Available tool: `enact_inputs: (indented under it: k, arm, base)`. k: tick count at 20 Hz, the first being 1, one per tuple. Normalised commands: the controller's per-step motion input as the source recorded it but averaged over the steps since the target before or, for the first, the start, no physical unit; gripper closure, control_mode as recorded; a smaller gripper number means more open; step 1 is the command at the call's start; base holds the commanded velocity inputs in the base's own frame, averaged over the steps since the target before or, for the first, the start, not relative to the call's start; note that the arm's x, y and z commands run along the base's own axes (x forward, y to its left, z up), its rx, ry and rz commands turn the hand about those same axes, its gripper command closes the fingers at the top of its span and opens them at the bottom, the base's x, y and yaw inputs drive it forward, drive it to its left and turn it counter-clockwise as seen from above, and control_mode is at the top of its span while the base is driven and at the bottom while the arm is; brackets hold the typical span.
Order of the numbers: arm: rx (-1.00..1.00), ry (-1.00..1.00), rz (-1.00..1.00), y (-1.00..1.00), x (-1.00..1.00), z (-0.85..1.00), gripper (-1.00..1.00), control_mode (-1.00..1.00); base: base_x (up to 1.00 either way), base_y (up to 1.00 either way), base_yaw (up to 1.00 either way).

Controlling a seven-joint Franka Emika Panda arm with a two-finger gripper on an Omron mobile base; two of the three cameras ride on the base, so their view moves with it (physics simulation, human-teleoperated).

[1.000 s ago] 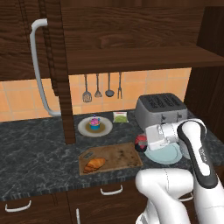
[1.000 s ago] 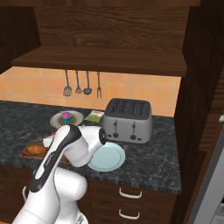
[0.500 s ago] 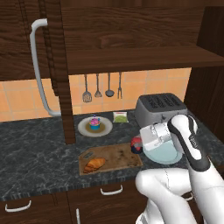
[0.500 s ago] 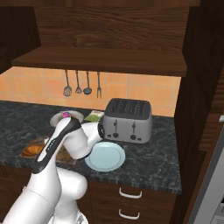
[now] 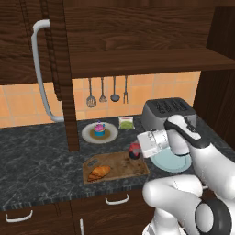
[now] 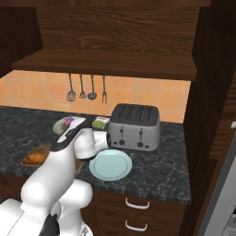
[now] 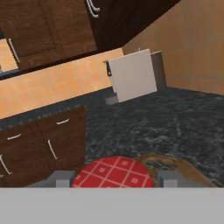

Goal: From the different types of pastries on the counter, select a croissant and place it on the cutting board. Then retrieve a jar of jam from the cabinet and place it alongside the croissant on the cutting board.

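Observation:
My gripper [image 5: 136,150] is shut on the jar of jam [image 5: 134,151], a small red jar held just above the right end of the cutting board [image 5: 120,166]. In the hand view the jar's red checked lid [image 7: 113,173] sits between the two fingers [image 7: 61,178], with the brown board [image 7: 177,166] below it. The golden croissant [image 5: 99,173] lies on the board's left half; it also shows at the left of the right base view, croissant [image 6: 33,158]. The cabinet door [image 5: 58,69] stands open over the dark counter [image 5: 36,165].
A pink-frosted cupcake [image 5: 99,129] sits on a round plate [image 5: 87,135] behind the board. A pale blue plate [image 5: 172,164] lies right of the board under my arm. The toaster [image 5: 167,112] stands at the back right, and utensils [image 5: 102,92] hang on the tiled wall.
My arm has swung left with the jar, from over the pale blue plate to the right end of the cutting board. The croissant has stayed put.

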Motion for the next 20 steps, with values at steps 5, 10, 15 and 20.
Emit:
enact_inputs:
  k: [5, 10, 15, 20]
  arm:
    - [0.0, 0.01, 0.0, 0.9, -0.03, -0.7, 1.0, -1.0]
    - [0.0, -0.16, 0.0, 0.19, -0.18, -0.75, 1.0, -1.0]
    - [-0.03, -0.38, 0.03, 0.0, -0.14, -0.93, 1.0, -1.0]
    - [-0.06, -0.37, 0.04, 0.05, -0.13, -0.93, 1.0, -1.0]
  base:
    - [0.0, 0.0, 0.0]
    - [0.0, 0.0, 0.0]
    - [0.0, 0.0, 0.0]
    - [0.0, 0.0, 0.0]
